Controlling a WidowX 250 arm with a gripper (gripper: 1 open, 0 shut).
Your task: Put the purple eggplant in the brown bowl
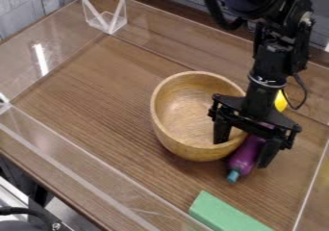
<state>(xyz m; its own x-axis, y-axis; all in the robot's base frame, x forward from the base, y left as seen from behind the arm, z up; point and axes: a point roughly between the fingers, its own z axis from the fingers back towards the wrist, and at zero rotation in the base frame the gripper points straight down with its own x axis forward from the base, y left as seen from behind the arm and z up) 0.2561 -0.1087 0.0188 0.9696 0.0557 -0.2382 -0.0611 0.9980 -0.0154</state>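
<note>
The purple eggplant (pixel 243 161) lies on the wooden table just to the right of the brown bowl (pixel 193 112), its blue-teal stem cap pointing toward the front. My gripper (pixel 249 142) hangs right over the eggplant's upper end. Its black fingers (pixel 221 131) are spread wide, one by the bowl's right rim and the other on the eggplant's right side. The jaws stand open around the eggplant and do not clamp it. The bowl is empty.
A yellow lemon (pixel 279 98) shows behind the arm, to the right of the bowl. A flat green block (pixel 233 216) lies at the front edge. A clear plastic stand (pixel 106 15) is at the back left. Clear walls edge the table.
</note>
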